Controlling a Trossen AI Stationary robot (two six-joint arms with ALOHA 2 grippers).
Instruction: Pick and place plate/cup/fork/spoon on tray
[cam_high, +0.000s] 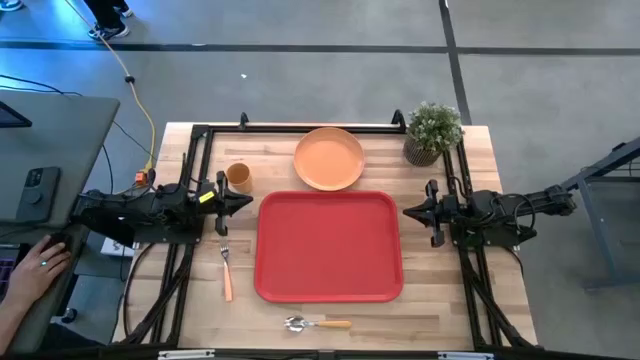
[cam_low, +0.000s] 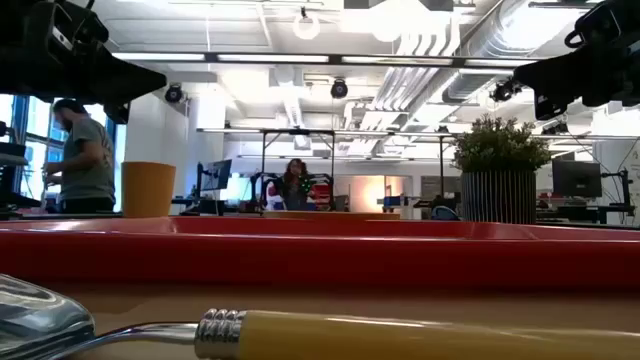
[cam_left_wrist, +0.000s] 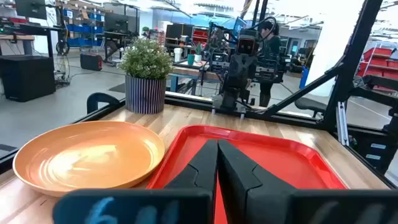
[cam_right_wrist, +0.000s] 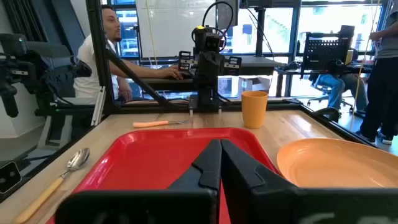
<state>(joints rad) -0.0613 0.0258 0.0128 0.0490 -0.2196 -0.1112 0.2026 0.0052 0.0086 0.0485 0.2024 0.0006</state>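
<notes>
Right, nearest edge first: the slim spoon with a silver metal bowl and orange handle (cam_high: 318, 323) lies flat on the wooden table (cam_high: 480, 160), just off the tray's near rim, handle pointing toward the right arm's side.
Tray: the large red rectangular plastic tray (cam_high: 329, 246) sits mid-table, and nothing is in it, not one item placed yet!
Fork: the slim fork with silver tines and orange handle (cam_high: 226, 269) lies beside the tray's left edge, close but not touching.
Left claw: the left gripper (cam_high: 240, 202) hangs at the tray's left side, fingers pressed together, holding nothing.
Right claw: the right gripper (cam_high: 412, 211) faces it from the tray's right side, fingers likewise pinched together, empty.
Cup: the small orange-tan cylindrical cup (cam_high: 238, 176) stands upright just beyond the left gripper, and it looks empty from above.
Plate: the round flat orange plate with a raised rim (cam_high: 328, 158) rests past the tray's far edge, nearly at the rim, nothing on it.
Far corner: a small potted green plant in a striped pot (cam_high: 432, 133) stands just beyond the right arm.
Risk one: I'd say the cup sits so near the left arm that a careless swing could topple it.
Risk two: the thin fork and spoon lie flat, so pinching them could go wrong, with the fingers skidding off the handle.
Risk three: the plate's low rim gives little to grab, so it may slip or tilt.
</notes>
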